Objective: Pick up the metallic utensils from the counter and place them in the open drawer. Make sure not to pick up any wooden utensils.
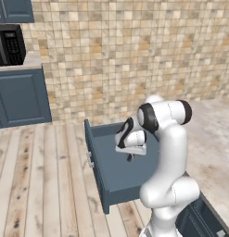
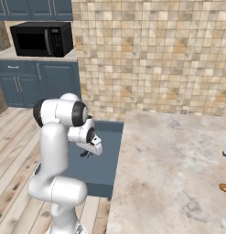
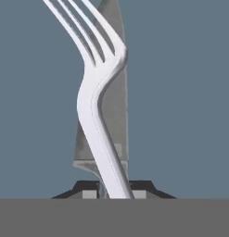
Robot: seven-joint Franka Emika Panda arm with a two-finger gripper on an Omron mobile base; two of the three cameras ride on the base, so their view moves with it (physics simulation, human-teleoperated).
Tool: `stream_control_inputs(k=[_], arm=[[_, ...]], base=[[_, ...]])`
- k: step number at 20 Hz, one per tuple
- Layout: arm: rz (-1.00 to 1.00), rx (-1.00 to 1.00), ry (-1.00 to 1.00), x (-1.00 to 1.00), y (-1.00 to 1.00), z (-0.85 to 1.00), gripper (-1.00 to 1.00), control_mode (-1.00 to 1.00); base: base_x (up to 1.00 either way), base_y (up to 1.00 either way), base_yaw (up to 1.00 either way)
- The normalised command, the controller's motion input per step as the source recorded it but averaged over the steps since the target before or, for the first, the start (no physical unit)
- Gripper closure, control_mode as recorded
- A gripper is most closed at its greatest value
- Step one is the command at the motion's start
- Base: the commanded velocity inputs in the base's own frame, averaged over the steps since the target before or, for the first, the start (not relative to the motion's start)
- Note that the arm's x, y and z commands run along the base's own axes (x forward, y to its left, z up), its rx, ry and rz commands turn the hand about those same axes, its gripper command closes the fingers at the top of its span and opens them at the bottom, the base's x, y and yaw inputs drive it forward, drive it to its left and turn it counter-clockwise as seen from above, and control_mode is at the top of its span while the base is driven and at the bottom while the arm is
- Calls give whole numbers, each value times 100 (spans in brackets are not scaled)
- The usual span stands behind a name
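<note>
Fork held over the open drawer

Your fork (image 3: pixel 99 106), thin, stiff and slick, sits pinched by its handle in the pincer (image 3: pixel 115 190), tines ahead; a knife (image 3: pixel 111 92) is pinched with it over the open drawer (image 1: pixel 98 162) floor, the tabletop (image 2: pixel 174 169) beside.

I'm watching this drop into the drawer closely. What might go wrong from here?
The jaws pinch the silvery fork only at its handle end, so it may swing or slip as it is released. A knife is gripped by its handle along with it; the fork may land across the blade. The gripper hangs inside the drawer, so lifting out carelessly might clip its walls.
</note>
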Motion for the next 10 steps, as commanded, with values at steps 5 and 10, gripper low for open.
stream_control_inputs(k=[5,10], arm=[[0,0,2,19,0,-46,100,-100],[0,0,0,21,0,-44,100,-100]], base=[[0,0,0],[0,0,0]])
